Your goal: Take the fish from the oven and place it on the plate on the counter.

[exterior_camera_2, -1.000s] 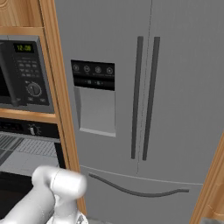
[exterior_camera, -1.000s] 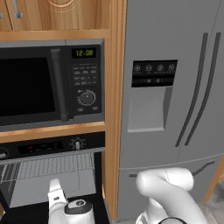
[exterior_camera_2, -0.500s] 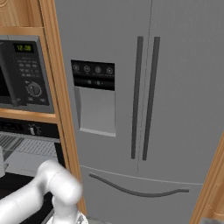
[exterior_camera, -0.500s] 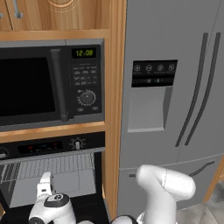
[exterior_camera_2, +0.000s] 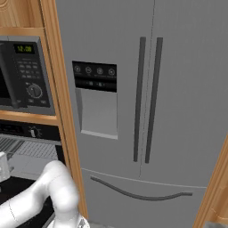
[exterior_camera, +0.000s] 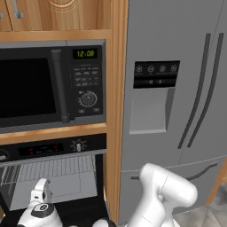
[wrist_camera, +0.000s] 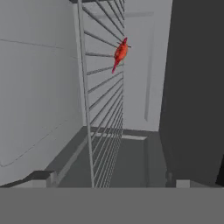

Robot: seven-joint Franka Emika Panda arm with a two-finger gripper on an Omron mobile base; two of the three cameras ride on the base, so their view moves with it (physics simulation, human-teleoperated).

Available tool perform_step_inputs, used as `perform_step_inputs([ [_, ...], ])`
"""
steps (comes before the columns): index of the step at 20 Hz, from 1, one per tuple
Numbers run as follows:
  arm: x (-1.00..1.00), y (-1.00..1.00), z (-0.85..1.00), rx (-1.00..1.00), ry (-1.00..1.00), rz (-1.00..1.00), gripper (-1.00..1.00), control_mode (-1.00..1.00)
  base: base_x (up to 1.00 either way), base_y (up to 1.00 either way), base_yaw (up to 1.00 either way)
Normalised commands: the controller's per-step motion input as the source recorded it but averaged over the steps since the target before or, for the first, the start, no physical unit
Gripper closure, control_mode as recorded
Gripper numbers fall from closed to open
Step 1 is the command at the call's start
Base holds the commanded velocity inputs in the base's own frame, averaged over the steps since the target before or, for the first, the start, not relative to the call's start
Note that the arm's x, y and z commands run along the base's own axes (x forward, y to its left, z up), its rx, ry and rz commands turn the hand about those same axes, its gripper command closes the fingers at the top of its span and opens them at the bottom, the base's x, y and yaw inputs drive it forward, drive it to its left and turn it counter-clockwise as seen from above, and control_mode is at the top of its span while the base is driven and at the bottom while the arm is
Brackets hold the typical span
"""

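The tiny red-orange fish point(wrist_camera: 120, 52) lies on the wire rack point(wrist_camera: 103, 109) deep inside the oven point(exterior_camera: 57, 181), whose cavity stands exposed. The hand view is rolled, so the rack looks upright. My gripper point(wrist_camera: 109, 181) points into the cavity, well short of the fish, open with nothing between its widely spread fingertips point(wrist_camera: 41, 176). From the base, the gripper point(exterior_camera: 41, 189) hangs low in front of the oven's left half. The hand point(exterior_camera_2: 2, 167) also shows at the left edge of the right base view. The plate and the counter are out of view.
A black microwave point(exterior_camera: 48, 84) with a green clock sits right above the oven. The oven's knob and control strip point(exterior_camera: 78, 146) run over the cavity. A wooden post point(exterior_camera: 116, 133) separates the oven from the tall grey fridge point(exterior_camera: 177, 88) on the right.
My hand has swung left and a little down across the oven's front, and the elbow has stayed roughly in place. The oven and the fish have not moved.
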Motion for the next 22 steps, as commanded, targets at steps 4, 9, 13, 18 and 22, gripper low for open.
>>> perform_step_inputs([
  [4, 0.65, 0.25, -0.61, 0.00, -0.19, -0.01, -1.00, -1.00, 0.00, 0.00, 0.00],
  [9, 0.84, 0.23, -0.59, 0.00, -0.09, 0.00, -1.00, -1.00, 0.00, 0.00, 0.00],
  [13, 0.53, 0.16, -0.68, -0.01, -0.03, 0.00, -1.00, -1.00, 0.00, 0.00, 0.00],
  [18, 0.12, 0.00, -0.67, 0.00, 0.00, 0.00, -1.00, -1.00, 0.00, 0.00, 0.00],
  [22, 0.00, 0.00, -0.86, 0.02, -0.05, 0.00, -1.00, -1.00, 0.00, 0.00, 0.00],
])
